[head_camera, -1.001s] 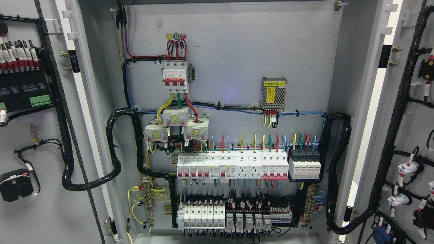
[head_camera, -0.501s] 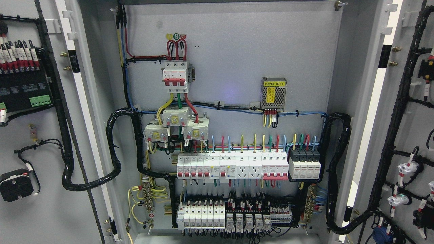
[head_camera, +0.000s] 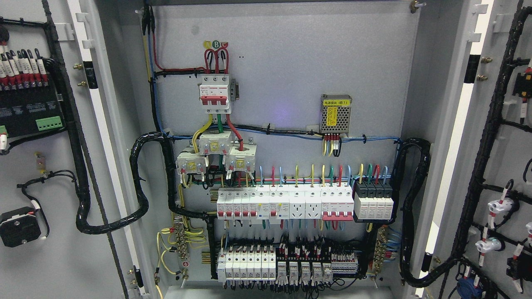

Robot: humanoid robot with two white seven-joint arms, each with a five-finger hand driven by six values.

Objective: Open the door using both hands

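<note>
A grey electrical cabinet fills the head view with both doors swung wide. The left door (head_camera: 45, 265) shows its inner face at the picture's left, carrying a black terminal block and black cable bundles. The right door (head_camera: 505, 149) stands open at the picture's right, with a black cable harness and white lamp backs on its inner face. Between them the back panel (head_camera: 291, 74) is exposed. Neither of my hands nor any arm shows in the picture.
On the back panel sit a red-and-white main breaker (head_camera: 215, 94), a meshed power supply (head_camera: 336, 114), a row of white breakers (head_camera: 286, 203) and lower terminal rows (head_camera: 286, 265). Thick black cable looms (head_camera: 139, 182) loop to each door.
</note>
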